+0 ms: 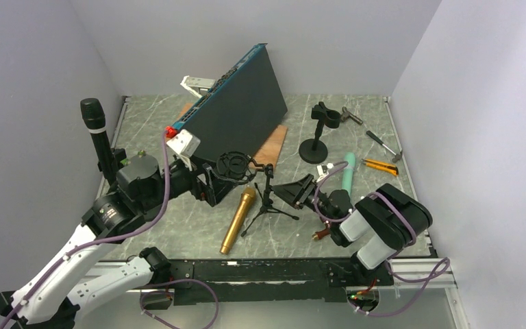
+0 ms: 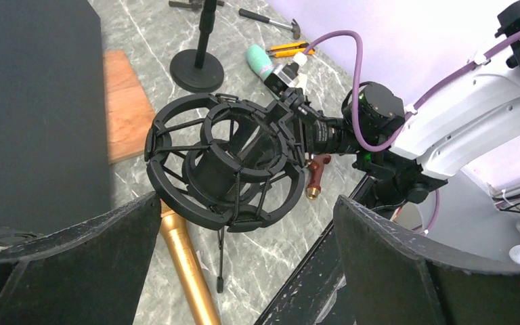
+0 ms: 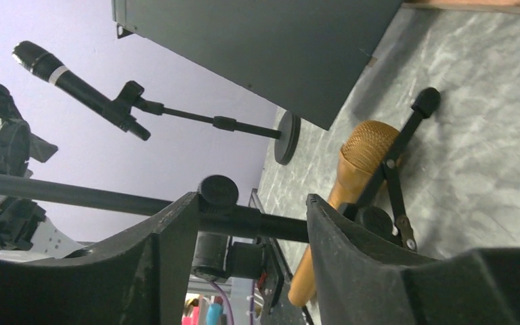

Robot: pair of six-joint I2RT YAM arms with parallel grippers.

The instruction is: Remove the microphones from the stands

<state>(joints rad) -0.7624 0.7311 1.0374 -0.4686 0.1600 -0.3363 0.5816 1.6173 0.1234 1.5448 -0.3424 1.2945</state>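
Gold metal microphone lies near the grey marbled table's near edge, beside the black tripod stand; left pincer gapes, right pincer apart around its pole.

Off its mount: we see the slim gold metal microphone with a mesh head lying flat on the grey marbled tabletop, its head pointing toward the far side and its tail toward the near edge. Just to its right, the small black tripod stand is upright on splayed legs, one leg reaching close to the microphone's body. At the top of the stand, a black ring-shaped shock mount of thin struts juts out to the left - directly above the microphone's head, and clear of it.
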